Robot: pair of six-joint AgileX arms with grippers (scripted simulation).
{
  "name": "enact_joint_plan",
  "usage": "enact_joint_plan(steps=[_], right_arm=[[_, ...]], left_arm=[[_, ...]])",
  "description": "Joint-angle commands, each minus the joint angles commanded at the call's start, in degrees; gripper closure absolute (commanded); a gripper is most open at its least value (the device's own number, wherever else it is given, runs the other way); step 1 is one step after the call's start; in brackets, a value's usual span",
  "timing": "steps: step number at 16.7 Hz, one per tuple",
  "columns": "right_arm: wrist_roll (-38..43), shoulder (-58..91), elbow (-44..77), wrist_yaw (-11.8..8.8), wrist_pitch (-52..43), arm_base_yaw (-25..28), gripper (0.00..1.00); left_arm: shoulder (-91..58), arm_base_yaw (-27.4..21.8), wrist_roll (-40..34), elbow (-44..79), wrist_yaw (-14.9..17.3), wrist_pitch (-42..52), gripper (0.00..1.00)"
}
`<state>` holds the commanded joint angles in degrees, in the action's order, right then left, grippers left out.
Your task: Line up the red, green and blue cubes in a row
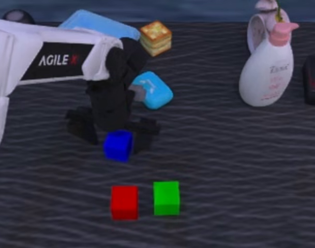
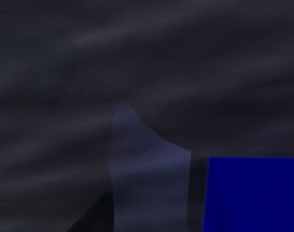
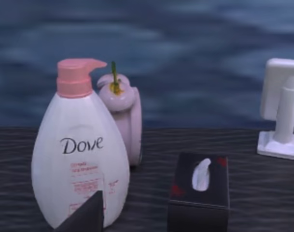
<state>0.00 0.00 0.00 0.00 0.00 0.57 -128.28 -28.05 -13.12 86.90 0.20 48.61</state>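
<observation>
The left gripper (image 1: 115,135) hangs low over the dark table (image 1: 240,175), its black fingers spread wide, one out to the left, the other just right of the deep blue solid cube (image 1: 118,145). Nothing looks clamped: the jaws stand released, with the blue cube sitting between them, nearer the right finger. In the left wrist view the same blue cube (image 2: 253,193) fills one corner against the dark tabletop, very close to the camera.

Why here? My read is that this cube is bound for the row, since the bright red solid cube (image 1: 124,202) and the bright green solid cube (image 1: 166,198) already sit side by side, close together, on the near part of the table. The blue cube lies farther back, above the red one, so it is not yet in line.

Just beyond the gripper sits a light-blue rounded soap bar (image 1: 153,90), near enough to the arm to be worth watching. Farther back rests an orange-and-cream patterned block (image 1: 156,37). Well off to the right stand a white pump bottle with a pink cap (image 1: 267,64) and a black tissue box (image 1: 313,78), clear of the work. The right gripper is out of the top view.
</observation>
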Motion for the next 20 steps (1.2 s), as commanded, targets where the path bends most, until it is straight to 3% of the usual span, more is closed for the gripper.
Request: enact_joint_plan(steps=[7,15,20], right_arm=[[0.0,0.0,0.0,0.0,0.0,0.0,0.00],[0.0,0.0,0.0,0.0,0.0,0.0,0.00],[0.0,0.0,0.0,0.0,0.0,0.0,0.00]], left_arm=[[0.0,0.0,0.0,0.0,0.0,0.0,0.98],[0.0,0.0,0.0,0.0,0.0,0.0,1.00],[3.2,0.4,0.1,3.6,-0.4,5.1,1.00]])
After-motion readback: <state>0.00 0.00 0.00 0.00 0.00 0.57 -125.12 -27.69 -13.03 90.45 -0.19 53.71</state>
